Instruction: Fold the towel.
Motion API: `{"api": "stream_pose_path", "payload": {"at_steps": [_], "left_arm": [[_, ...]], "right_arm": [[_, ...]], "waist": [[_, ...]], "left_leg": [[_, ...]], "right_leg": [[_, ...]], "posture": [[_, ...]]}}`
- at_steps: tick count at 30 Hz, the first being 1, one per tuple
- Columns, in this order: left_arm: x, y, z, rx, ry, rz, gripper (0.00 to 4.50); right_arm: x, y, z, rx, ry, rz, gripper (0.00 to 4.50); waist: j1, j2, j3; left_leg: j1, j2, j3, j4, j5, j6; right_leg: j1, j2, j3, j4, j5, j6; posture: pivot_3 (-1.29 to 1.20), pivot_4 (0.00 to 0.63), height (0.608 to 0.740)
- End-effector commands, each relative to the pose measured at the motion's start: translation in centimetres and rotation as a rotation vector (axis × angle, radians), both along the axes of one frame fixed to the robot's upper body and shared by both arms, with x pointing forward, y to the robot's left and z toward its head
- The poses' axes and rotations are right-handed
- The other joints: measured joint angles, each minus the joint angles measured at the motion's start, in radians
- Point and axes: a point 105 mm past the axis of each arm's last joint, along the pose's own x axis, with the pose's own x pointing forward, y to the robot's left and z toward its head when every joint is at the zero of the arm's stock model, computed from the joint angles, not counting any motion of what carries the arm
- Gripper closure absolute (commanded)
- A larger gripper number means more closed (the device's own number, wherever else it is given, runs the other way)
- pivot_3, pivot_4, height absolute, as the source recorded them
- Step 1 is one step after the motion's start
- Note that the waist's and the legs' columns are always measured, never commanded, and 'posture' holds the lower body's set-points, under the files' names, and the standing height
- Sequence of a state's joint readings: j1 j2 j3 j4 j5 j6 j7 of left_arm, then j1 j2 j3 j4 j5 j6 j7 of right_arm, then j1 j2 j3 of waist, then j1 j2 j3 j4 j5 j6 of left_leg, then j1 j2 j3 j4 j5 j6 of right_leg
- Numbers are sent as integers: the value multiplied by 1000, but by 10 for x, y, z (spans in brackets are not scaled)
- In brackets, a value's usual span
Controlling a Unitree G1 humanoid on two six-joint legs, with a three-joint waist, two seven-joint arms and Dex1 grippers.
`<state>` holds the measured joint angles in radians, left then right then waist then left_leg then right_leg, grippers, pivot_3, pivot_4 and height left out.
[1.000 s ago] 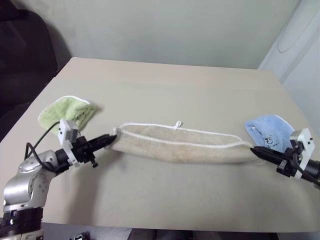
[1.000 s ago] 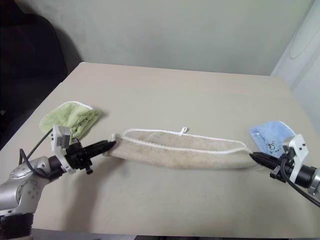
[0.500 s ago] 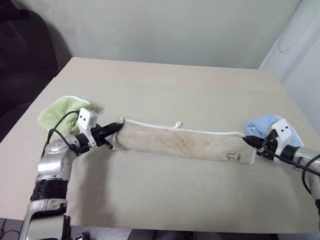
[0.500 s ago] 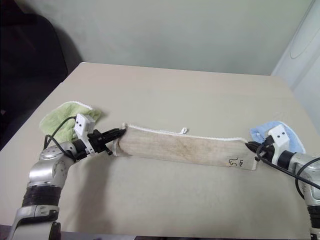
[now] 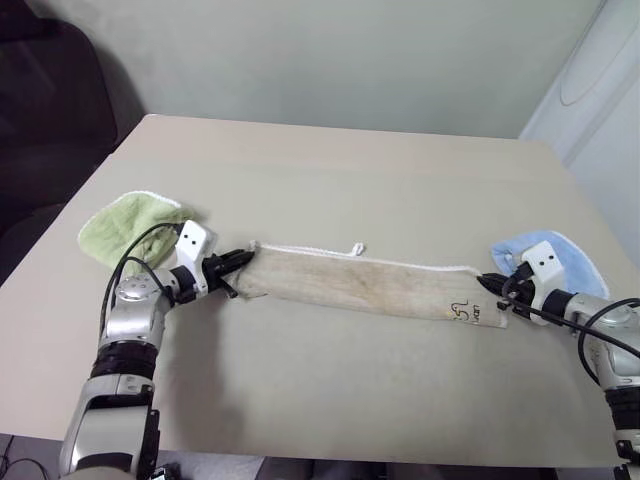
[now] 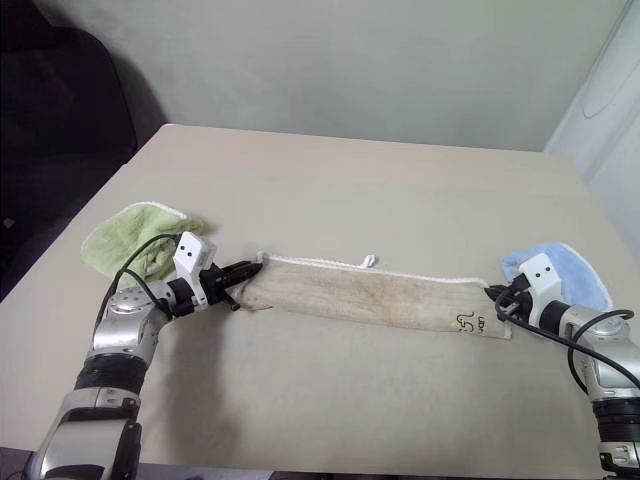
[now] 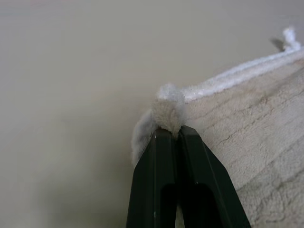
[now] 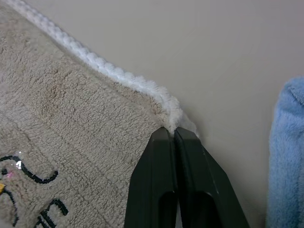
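Both jaws were clamped shut: left gripper [image 7: 172, 134] pinched the fluffy terry towel [image 5: 365, 284] by its corded corner, right gripper [image 8: 173, 131] likewise, seemingly.

Embroidered mark [image 5: 463, 312] on the towel [image 5: 365, 286] too small to read (dark curly lines, nothing more); cut off by the frame edge in the right wrist view; lower layers of the towel hidden under the top fold; light blue cloth [image 8: 286, 156] cropped at the frame edge.
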<state>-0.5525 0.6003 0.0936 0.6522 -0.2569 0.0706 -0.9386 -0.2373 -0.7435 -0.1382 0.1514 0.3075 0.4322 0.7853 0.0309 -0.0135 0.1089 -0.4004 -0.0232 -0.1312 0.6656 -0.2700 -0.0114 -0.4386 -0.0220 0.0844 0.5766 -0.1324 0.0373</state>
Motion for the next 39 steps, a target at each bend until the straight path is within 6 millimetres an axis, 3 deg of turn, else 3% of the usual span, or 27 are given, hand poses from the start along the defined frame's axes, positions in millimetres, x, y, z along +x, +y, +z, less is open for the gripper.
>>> {"api": "stream_pose_path", "payload": {"at_steps": [1, 2, 4, 5, 8, 15, 16, 17, 24, 29, 33, 35, 39], "left_arm": [[4, 2, 9, 4, -29, -2, 4500], [4, 2, 9, 3, -28, -2, 4500], [5, 3, 7, -3, -20, 2, 3949], [5, 3, 7, -9, -16, 4, 3734], [5, 4, 7, -20, -16, 10, 2690], [5, 13, 8, -41, -21, 50, 147], [5, 15, 9, -43, -26, 61, 0], [5, 18, 12, -58, -33, 76, 0], [0, 65, 37, -183, -84, 270, 0], [-9, 88, 59, -223, -165, 359, 0], [-20, 73, 87, -286, -246, 261, 0], [-25, 61, 91, -290, -242, 205, 0], [-47, 11, 92, -261, -208, -46, 0]], "right_arm": [[6, -12, 9, -56, -45, -51, 4478], [6, -12, 8, -59, -43, -53, 4478], [6, -13, 6, -61, -39, -53, 4500], [6, -13, 6, -61, -39, -53, 4255], [5, -13, 6, -50, -37, -52, 3435], [4, -16, 19, -21, -81, -64, 984], [5, -18, 24, -17, -106, -77, 594], [6, -21, 31, -1, -135, -96, 242], [-17, -22, 78, 210, -231, -105, 242], [-53, -3, 70, 374, -72, -7, 242], [-70, 11, 63, 541, 30, -10, 242], [-77, 17, 62, 616, 62, -10, 242], [-94, 18, 47, 767, 148, -85, 242]], "waist": [[1, 0, 0], [1, 0, 0], [1, 0, 0], [1, 0, 0], [1, 0, 0], [1, 0, 0], [1, 0, 0], [1, 0, 0], [-1, 0, 0], [4, -1, 0], [4, -2, 1], [3, -3, 1], [4, -4, 0]], "left_leg": [[0, 0, 0, 0, 0, 0], [0, 0, 0, 0, 0, 0], [0, 0, 0, 0, 0, 0], [0, 0, 0, 0, 0, 0], [0, 0, 0, 0, 0, 0], [0, 0, 0, 0, 0, 0], [0, 0, 0, 0, 0, 0], [0, 0, 0, 0, 0, 0], [0, 0, 1, -1, 0, 0], [0, -1, 1, 0, 0, 0], [-1, -2, 1, 0, -1, -1], [-2, -4, 1, 0, -2, -2], [-1, -6, -1, 0, -8, -11]], "right_leg": [[0, 0, 0, 0, 0, 0], [0, 0, 0, 0, 0, 0], [0, 0, 0, 0, 0, 0], [0, 0, 0, 0, 0, 0], [0, 0, 0, 0, 0, 0], [0, 0, 0, 0, 0, 0], [0, 0, 0, 0, 0, 0], [0, 0, 0, 0, 0, 0], [0, 1, 0, -1, 0, 1], [1, 1, 0, -1, -2, 1], [1, 2, 0, -1, -7, 7], [1, 2, 0, -1, -9, 9], [2, 1, 1, 1, -11, 8]], "posture": [[0, 150, 740], [0, 150, 740], [0, 150, 740], [0, 150, 740], [0, 150, 740], [0, 150, 740], [0, 150, 740], [0, 150, 740], [0, 150, 740], [0, 150, 740], [0, 150, 740], [0, 150, 740], [0, 150, 740]]}}
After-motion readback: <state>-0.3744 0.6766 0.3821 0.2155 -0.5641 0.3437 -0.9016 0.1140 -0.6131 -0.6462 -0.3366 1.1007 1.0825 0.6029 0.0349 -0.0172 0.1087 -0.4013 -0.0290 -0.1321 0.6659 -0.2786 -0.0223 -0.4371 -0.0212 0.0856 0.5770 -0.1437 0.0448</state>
